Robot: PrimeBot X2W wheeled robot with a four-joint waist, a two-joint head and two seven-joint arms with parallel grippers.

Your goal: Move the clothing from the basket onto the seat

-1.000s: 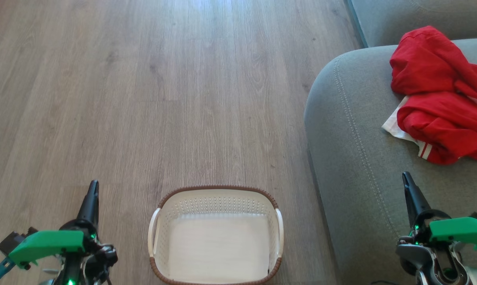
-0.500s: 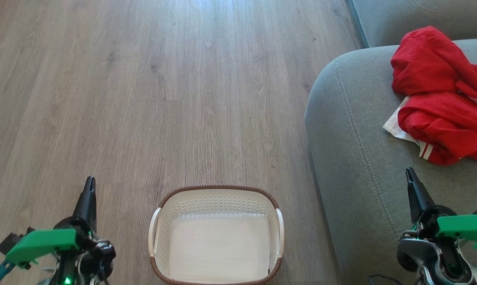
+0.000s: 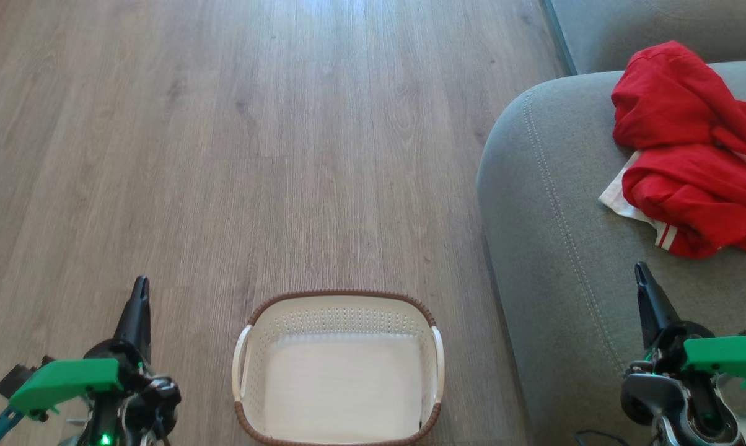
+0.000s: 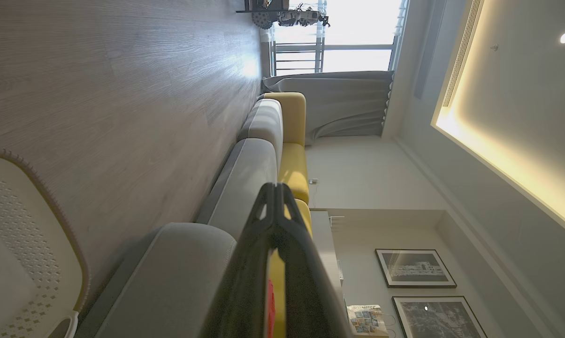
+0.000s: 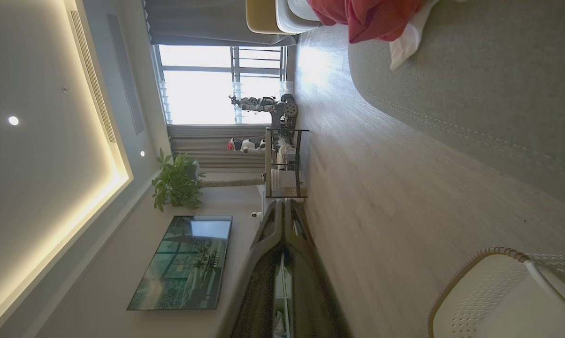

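Hovering low at far left: left gripper [image 3: 141, 286], jaws pressed together, nothing held, over wood floor [image 3: 286, 155]. Centre: basket [image 3: 342, 293] on floor, empty, open floor ahead and to its left, seat [image 3: 559, 248] edge near on its right. Right gripper [image 3: 641, 271] over seat, jaws together, empty. Clothing [image 3: 683, 155] heaped on seat beyond it, apart.

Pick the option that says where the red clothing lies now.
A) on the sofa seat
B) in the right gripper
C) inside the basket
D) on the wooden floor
A: the red clothing lies heaped on the grey-green seat, well apart from the basket standing on the floor.
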